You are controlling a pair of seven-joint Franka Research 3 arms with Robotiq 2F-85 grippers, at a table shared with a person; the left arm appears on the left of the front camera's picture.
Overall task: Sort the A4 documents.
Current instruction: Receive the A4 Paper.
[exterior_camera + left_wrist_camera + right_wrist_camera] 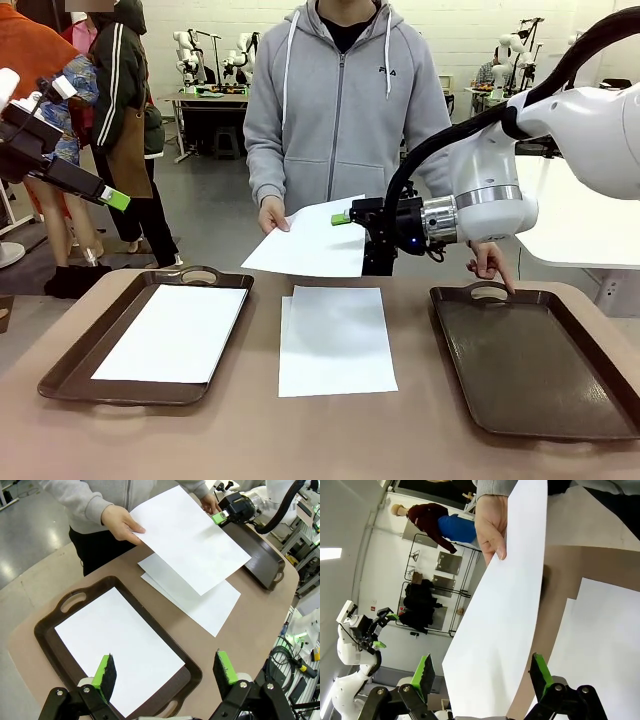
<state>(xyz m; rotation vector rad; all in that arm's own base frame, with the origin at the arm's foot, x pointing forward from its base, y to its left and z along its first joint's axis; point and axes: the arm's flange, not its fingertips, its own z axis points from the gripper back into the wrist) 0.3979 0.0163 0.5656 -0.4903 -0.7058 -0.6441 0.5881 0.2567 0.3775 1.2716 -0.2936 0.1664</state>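
Brown surface (250,430): the left claw (165,666) hovers, fingers apart, above the left tray (60,375) holding one A4 sheet (175,332); loose sheets (335,340) lie mid-surface. A person's hand (272,215) offers another sheet (315,240) between the right claw's (480,672) spread fingers; closing askew could crease or drop it.

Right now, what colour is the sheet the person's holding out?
Plain white, no print; the held sheet shows best in the left wrist view.
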